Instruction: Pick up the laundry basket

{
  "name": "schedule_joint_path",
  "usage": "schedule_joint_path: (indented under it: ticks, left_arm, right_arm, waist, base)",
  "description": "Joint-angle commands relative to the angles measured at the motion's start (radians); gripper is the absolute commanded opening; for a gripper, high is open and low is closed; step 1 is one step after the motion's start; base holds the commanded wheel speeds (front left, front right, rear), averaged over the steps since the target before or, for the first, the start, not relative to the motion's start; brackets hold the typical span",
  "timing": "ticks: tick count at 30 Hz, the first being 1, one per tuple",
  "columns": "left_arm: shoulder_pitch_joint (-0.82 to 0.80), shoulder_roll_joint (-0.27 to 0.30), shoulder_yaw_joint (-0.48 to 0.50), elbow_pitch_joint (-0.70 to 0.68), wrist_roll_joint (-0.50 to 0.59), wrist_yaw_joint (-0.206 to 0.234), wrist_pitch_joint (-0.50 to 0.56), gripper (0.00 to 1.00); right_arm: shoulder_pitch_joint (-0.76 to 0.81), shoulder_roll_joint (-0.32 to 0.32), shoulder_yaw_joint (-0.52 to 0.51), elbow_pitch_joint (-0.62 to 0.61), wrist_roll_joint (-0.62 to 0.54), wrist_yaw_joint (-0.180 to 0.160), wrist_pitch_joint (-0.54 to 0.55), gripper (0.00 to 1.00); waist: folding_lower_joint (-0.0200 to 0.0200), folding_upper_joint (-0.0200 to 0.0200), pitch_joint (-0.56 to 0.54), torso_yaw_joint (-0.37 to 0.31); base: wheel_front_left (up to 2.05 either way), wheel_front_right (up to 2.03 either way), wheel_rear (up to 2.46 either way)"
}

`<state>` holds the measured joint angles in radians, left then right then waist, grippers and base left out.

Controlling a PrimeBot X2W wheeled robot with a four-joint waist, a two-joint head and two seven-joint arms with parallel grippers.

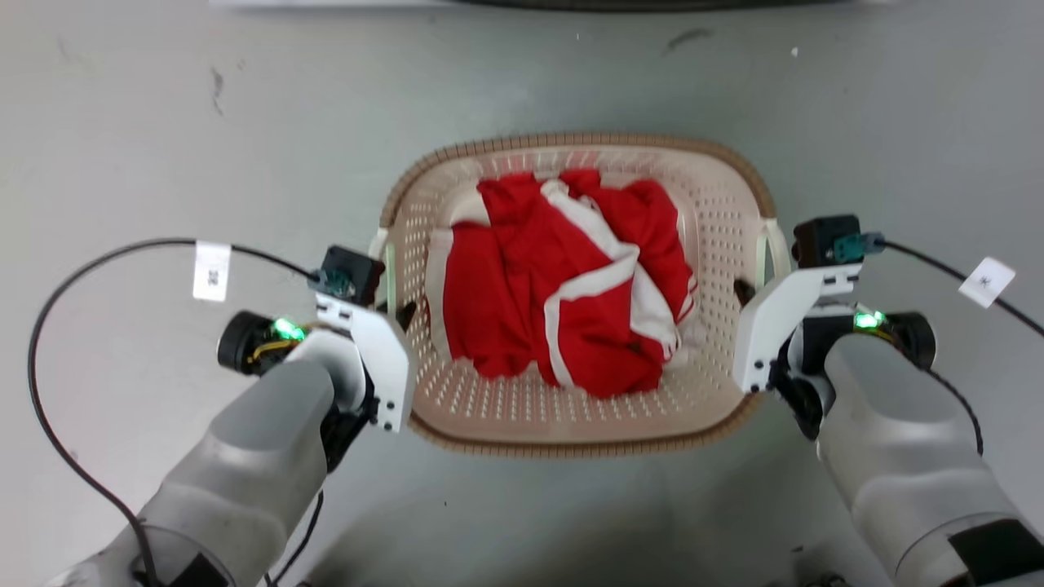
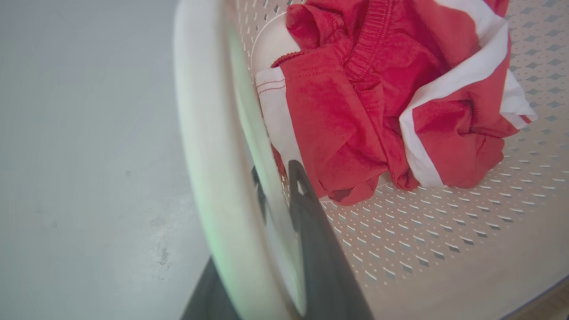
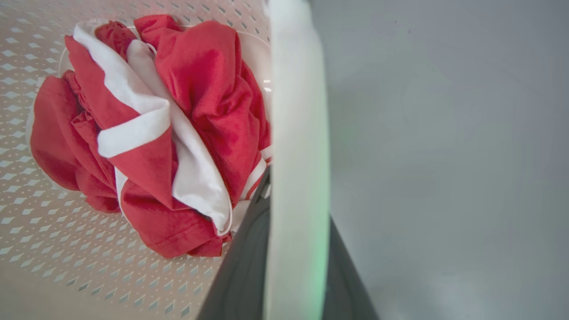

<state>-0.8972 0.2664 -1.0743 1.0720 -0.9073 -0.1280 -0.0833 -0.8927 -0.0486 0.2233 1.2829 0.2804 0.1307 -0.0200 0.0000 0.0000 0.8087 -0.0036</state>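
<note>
Open floor [image 1: 522, 81] lies at the laundry basket's [image 1: 571, 447] 12 and 6 o'clock; left gripper [image 1: 395, 314] blocks 9, right gripper [image 1: 754, 293] 3; red clothing [image 1: 563, 285] crowds inside.

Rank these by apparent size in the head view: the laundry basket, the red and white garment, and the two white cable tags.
1. laundry basket, the largest.
2. red and white garment, lying inside it.
3. left cable tag and right cable tag: the smallest, and too alike to rank.

Blurred handles [image 2: 209, 155] of the laundry basket [image 2: 444, 249] half-hide one finger of the left gripper [image 2: 273, 186] (right gripper [image 3: 293, 186] too).
</note>
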Motion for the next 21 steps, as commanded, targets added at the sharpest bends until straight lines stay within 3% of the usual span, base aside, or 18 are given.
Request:
schedule_joint_path:
  ticks: [1,21]
  left_arm:
    - [0.032,0.011,-0.029,-0.008,-0.011,-0.004,0.018,0.0]
    - [0.27,0.113,-0.183,-0.157,-0.256,-0.004,0.238,0.0]
  right_arm:
    - [0.013,-0.003,0.01,-0.003,-0.001,0.0,0.003,0.0]
    - [0.247,-0.009,0.182,0.002,0.039,0.0,0.306,0.0]
  waist:
    - [0.0,0.0,-0.052,0.004]
    - [0.0,0.0,-0.511,-0.009]
  base:
    - [0.0,0.0,0.0]
    - [0.0,0.0,0.0]
